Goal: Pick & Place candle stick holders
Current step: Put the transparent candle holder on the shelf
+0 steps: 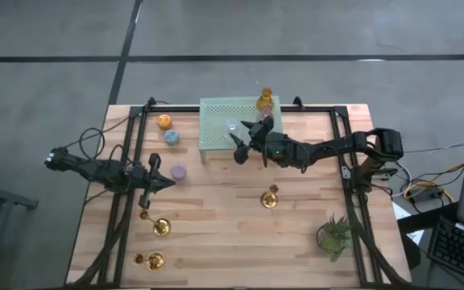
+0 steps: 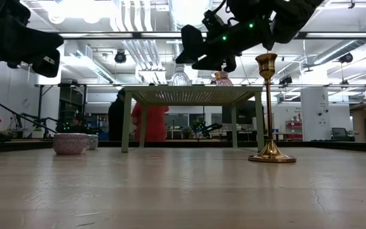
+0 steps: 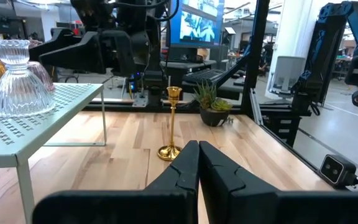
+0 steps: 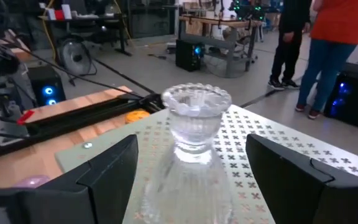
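A clear glass holder [image 4: 194,127] stands upright on its base on the pale green mesh rack [image 1: 220,121]. My right gripper [image 4: 194,180] is open, level with the holder, one finger on each side of it and apart from it; it also shows in the high view [image 1: 244,141]. An amber holder [image 1: 266,98] and a pink one [image 2: 223,79] stand on the rack's far right. A gold stemmed holder [image 1: 271,197] stands on the table. My left gripper [image 1: 155,181] is shut and empty, near a purple cup [image 1: 179,171].
An orange cup [image 1: 164,122] and a blue cup [image 1: 171,137] sit left of the rack. Gold holders [image 1: 161,227] stand near the front left. A small potted plant [image 1: 334,234] stands at the front right. People stand in the room beyond [image 4: 340,37].
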